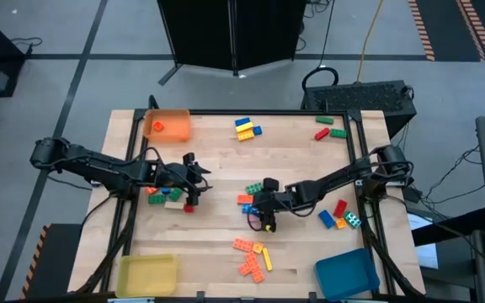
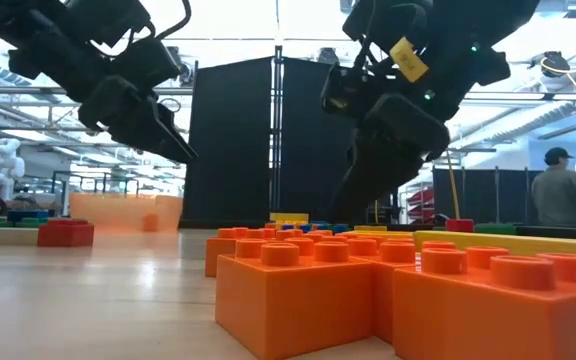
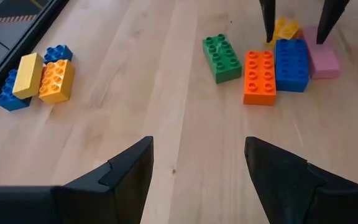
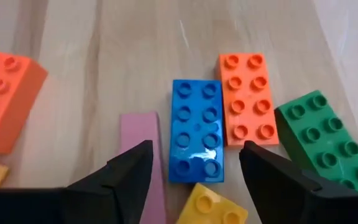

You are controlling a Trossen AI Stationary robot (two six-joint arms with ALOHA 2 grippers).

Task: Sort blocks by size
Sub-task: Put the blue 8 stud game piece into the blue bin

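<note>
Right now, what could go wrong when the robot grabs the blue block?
The right pincer hangs open over the blue block, with the orange block touching one side and the pink block close on the other. A finger might land on a neighbour, push it away, or pinch two together.

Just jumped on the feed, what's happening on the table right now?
Both arms are mid-sort and holding nothing. The right gripper, open, hangs over a central cluster, fingers straddling a blue block that lies flat beside an orange block, a green block and a pink block. The left gripper, also open, hovers over bare wood left of centre. Other blocks lie scattered in small groups; the orange tray holds one piece.
</note>
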